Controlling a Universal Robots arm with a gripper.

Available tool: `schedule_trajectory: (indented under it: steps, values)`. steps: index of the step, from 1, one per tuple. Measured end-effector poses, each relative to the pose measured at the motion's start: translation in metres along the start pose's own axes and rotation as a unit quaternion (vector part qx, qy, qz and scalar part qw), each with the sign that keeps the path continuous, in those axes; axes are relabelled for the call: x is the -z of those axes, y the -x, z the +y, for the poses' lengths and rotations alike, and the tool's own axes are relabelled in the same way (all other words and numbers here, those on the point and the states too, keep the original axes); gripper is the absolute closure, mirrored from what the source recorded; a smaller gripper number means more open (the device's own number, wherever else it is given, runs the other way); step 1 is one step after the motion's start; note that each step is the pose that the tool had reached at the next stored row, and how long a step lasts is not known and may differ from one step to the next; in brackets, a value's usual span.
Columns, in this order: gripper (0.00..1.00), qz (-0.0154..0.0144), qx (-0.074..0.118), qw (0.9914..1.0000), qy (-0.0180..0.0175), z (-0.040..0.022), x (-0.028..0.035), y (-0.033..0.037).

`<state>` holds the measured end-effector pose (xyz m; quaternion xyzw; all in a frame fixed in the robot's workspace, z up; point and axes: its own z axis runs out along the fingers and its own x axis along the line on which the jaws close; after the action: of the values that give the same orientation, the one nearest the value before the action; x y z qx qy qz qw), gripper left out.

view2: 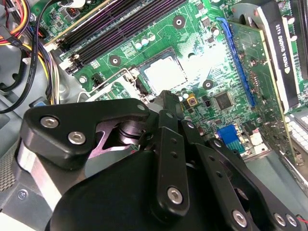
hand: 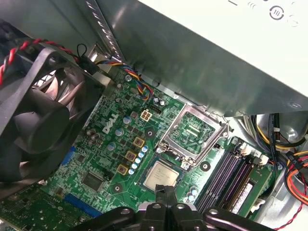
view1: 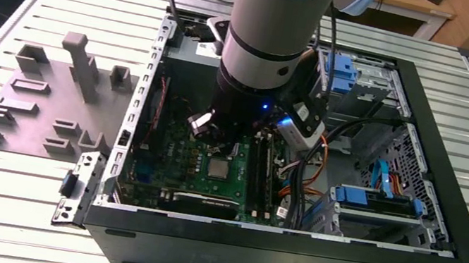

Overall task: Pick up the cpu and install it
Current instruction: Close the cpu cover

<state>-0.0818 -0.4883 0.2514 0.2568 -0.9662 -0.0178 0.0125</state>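
The cpu (view1: pixel 219 167) is a small silvery square lying flat in its socket on the green motherboard (view1: pixel 167 163), inside the open computer case. In the first wrist view the cpu (hand: pixel 161 174) sits just beyond my gripper (hand: pixel 166 188), whose black fingers are shut together with nothing between them. The second wrist view shows the cpu (view2: pixel 163 72) as a bright square right past the gripper (view2: pixel 168 95). The silver socket bracket (hand: pixel 192 132) stands swung open beside the cpu.
A black case fan (hand: pixel 38 110) and the case wall stand close by. Memory slots (hand: pixel 226 173) and loose cables (hand: pixel 288 163) run along one side of the socket, a graphics card (view2: pixel 269 57) along another. A grey fixture plate (view1: pixel 49 100) lies on the table at the exterior view's left.
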Motion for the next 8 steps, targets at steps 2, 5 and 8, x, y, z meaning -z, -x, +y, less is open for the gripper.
schedule_trajectory:
  steps: [2,5,8]
  values:
    - [0.89,0.0003,0.006,0.99998,-0.0001,0.0000,0.0000,0.0000]
    - [0.89,0.0009,0.022,0.99976,-0.0003,0.0000,0.0000,0.0000]
    - [0.89,0.0014,0.034,0.99942,-0.0005,0.0000,0.0000,0.0000]
